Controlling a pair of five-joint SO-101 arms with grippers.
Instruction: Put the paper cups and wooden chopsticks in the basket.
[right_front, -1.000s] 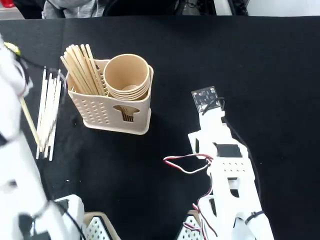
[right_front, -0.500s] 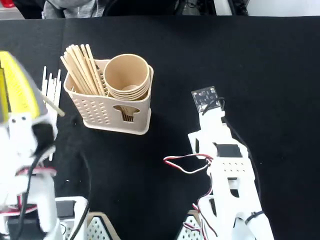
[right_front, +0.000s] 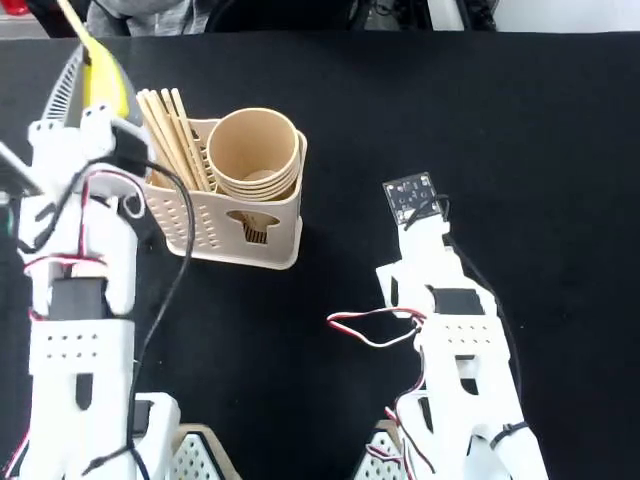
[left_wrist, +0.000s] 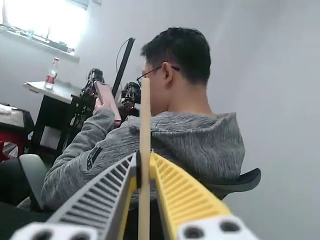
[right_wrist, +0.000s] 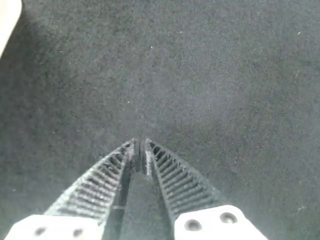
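A cream perforated basket (right_front: 215, 225) stands left of the table's middle. It holds stacked paper cups (right_front: 253, 150) and a bundle of wooden chopsticks (right_front: 170, 135). My left gripper (right_front: 82, 50) is raised just left of the basket, tips pointing up and away. In the left wrist view the gripper (left_wrist: 144, 159) is shut on one chopstick (left_wrist: 144, 115), which sticks up past the fingertips; the same chopstick (right_front: 70, 20) shows in the high view. My right gripper (right_wrist: 139, 145) is shut with nothing in it, low over the black cloth. The right arm (right_front: 445, 310) lies right of the basket.
A red and white cable (right_front: 370, 325) loops beside the right arm. Both arm bases stand at the front edge. Bare black cloth (right_front: 540, 150) stretches to the right and behind the basket. A cream edge (right_wrist: 7, 20) shows at the corner of the right wrist view.
The left arm has lifted and swung from the far left towards the basket with a chopstick in its gripper, now covering the loose chopsticks on the cloth. The right arm has kept still.
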